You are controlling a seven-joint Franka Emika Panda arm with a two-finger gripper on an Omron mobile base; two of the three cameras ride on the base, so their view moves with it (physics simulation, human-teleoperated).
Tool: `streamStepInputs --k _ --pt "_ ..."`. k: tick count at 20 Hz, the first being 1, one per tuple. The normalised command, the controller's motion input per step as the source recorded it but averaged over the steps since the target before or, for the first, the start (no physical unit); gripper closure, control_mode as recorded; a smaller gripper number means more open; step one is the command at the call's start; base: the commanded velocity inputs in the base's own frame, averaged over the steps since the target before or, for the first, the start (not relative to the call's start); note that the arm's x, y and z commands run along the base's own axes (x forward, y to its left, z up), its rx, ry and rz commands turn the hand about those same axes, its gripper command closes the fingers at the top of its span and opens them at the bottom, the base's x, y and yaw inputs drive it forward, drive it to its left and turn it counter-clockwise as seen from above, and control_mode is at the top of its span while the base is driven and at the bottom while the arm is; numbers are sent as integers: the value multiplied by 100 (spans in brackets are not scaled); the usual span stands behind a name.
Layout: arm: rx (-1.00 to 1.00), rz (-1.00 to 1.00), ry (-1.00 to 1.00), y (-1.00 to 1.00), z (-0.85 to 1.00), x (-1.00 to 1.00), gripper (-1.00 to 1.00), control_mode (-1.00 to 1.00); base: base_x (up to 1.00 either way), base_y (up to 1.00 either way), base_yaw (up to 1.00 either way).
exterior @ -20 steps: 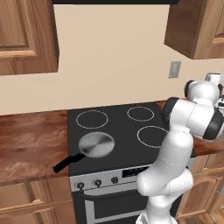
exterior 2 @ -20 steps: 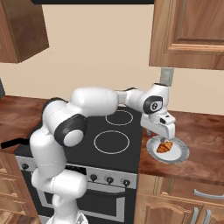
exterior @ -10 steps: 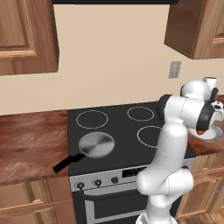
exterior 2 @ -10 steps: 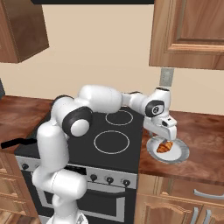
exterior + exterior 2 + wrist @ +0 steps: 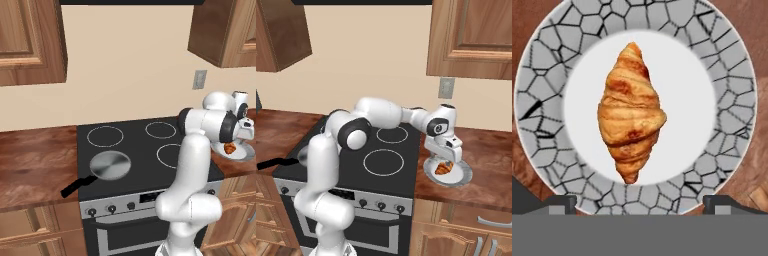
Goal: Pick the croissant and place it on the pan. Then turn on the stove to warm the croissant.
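Observation:
The croissant (image 5: 631, 112) lies in the middle of a round pale plate with a cracked-pattern rim (image 5: 732, 110), on the wooden counter to the right of the stove. My gripper (image 5: 639, 205) hangs open straight above it, one fingertip (image 5: 562, 202) at each side, touching nothing. From the right base view the gripper (image 5: 443, 159) hovers just over the croissant (image 5: 443, 169) and the plate (image 5: 466, 175). The grey pan (image 5: 110, 165) with its black handle rests on the front left burner of the black stove (image 5: 150, 145). The croissant (image 5: 230, 148) also shows under the hand in the left base view.
Wooden counters (image 5: 35, 165) flank the stove on both sides. Black knobs (image 5: 111, 209) line the steel front. Wall cabinets (image 5: 471, 40) hang above, and an outlet (image 5: 445, 87) sits on the wall behind the plate.
The arm has reached further right and the hand has come down closer over the plate. Croissant, plate and pan have not moved.

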Motion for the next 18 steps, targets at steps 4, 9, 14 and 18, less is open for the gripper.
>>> streamStepInputs --k 4,9,14,18 --pt "0 0 0 -1 -23 29 -100 -100 0 0 0" --pt "0 1 0 -14 -23 13 -100 -100 0 0 0" --pt "0 0 0 -23 -20 0 -100 -100 0 0 0" --pt "0 0 0 -12 -13 0 -100 -100 0 0 0"
